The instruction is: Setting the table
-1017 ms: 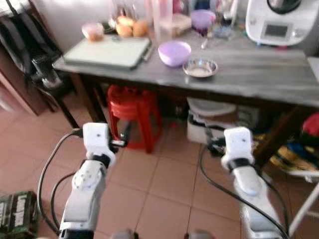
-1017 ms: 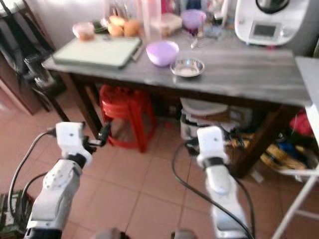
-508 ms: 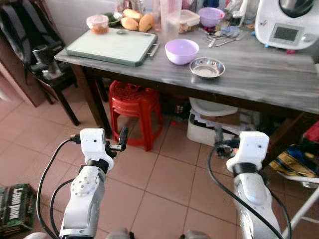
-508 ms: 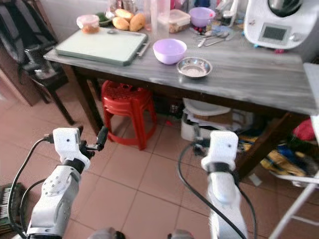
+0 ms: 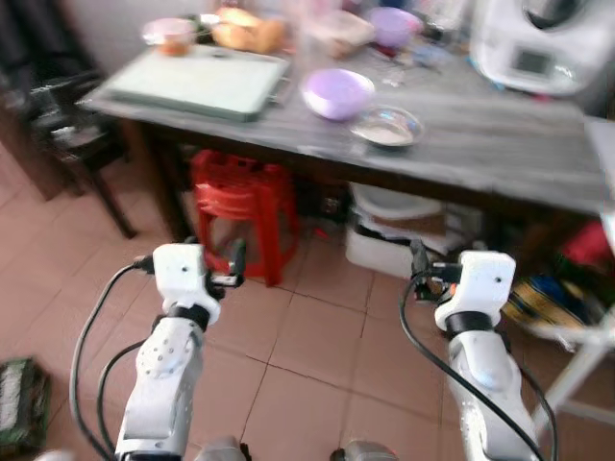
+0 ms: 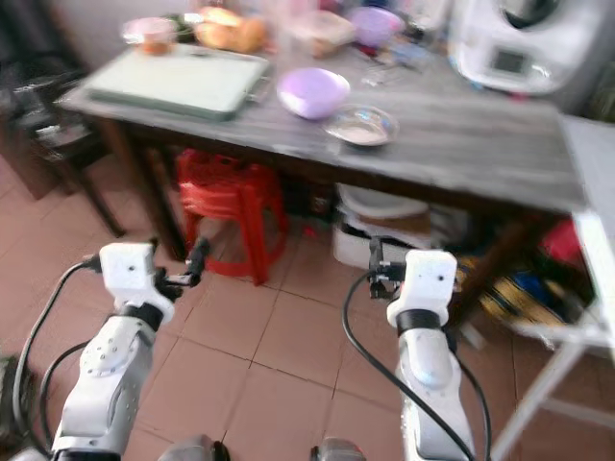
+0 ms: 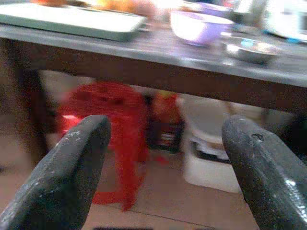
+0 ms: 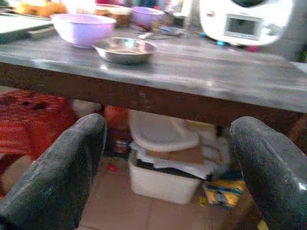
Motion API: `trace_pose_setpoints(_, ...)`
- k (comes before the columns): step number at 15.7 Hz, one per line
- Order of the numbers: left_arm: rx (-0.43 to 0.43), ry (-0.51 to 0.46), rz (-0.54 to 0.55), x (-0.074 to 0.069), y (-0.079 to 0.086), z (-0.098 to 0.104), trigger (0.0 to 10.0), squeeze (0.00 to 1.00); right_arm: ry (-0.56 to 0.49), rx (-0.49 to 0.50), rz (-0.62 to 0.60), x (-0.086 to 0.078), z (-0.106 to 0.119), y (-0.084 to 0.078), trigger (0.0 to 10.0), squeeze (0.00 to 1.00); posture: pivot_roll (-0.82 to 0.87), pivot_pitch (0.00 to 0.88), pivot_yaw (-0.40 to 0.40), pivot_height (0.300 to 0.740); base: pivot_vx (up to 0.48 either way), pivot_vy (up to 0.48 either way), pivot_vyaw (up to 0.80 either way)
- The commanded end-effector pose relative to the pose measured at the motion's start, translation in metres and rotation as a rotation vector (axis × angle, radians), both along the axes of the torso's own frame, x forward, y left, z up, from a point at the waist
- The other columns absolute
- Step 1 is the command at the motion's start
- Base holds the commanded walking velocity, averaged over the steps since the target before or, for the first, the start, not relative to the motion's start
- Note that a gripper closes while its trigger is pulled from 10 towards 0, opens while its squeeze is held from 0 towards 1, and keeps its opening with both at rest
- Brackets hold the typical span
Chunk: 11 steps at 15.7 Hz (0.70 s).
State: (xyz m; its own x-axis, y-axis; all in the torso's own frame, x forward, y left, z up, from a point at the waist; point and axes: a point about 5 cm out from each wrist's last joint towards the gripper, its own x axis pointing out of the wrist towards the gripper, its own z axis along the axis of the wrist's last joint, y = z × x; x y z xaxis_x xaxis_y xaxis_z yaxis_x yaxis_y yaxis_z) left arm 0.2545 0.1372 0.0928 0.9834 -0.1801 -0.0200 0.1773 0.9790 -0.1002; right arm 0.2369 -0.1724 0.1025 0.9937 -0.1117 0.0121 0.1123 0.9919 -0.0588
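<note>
I hold both arms forward, low before the desk [image 5: 500, 154]: left pincer [image 5: 236, 261] and right pincer [image 5: 419, 261] spread, empty. Red stool [image 5: 245, 197] stands underneath, purple bowl [image 5: 336, 93] beside steel bowl [image 5: 387, 127] above.

You were looking at a grey, streaked wooden table [image 5: 500, 154] carrying a pale green cutting board [image 5: 197, 82], a lilac bowl [image 5: 337, 93] and a shiny silver metal dish [image 5: 386, 127], with a second, deeper purple bowl [image 5: 395, 23] further back beside a white appliance [image 5: 533, 43] with a grey screen. Under the table you had a bright red plastic stool [image 5: 240, 206] and a white bin [image 5: 389, 245] on terracotta-pink floor tiles [image 5: 317, 346] with dark grout lines. Both grippers showed black fingers [image 7: 72, 167] (dull and slightly scuffed) on white-and-silver arms [image 5: 168, 355] with black cables.
</note>
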Motion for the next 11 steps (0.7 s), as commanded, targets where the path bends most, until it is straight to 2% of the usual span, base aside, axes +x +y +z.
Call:
trace_pose_setpoints(1,-0.006,0.019,-0.044,0.001,-0.006,-0.003,10.0,0.00,-0.001,0.006,-0.007,0.002,-0.002,-0.001,10.0,0.00,-0.03,0.000,0.005,0.740,0.000,-0.300,-0.80)
trace_pose_setpoints(3,0.000,0.023,-0.074,0.002,-0.008,-0.004,10.0,0.00,-0.011,0.006,0.011,0.004,-0.001,0.001,10.0,0.00,-0.03,0.000,0.006,0.740,0.000,-0.296,-0.52)
trace_pose_setpoints(5,0.005,0.018,-0.060,0.003,-0.005,-0.002,10.0,0.00,-0.032,-0.017,0.041,0.008,0.002,0.003,10.0,0.00,-0.04,0.000,0.020,0.740,0.000,-0.292,0.00)
trace_pose_setpoints(8,-0.002,0.013,-0.077,0.005,-0.009,-0.001,10.0,0.00,-0.053,-0.017,0.059,0.017,0.007,0.009,10.0,0.00,-0.04,0.000,0.017,0.740,0.000,-0.294,0.00)
trace_pose_setpoints(11,-0.006,0.011,-0.068,0.006,-0.007,0.000,10.0,0.00,-0.052,-0.025,0.064,0.017,0.006,0.008,10.0,0.00,-0.04,0.000,0.018,0.740,0.000,-0.361,0.00)
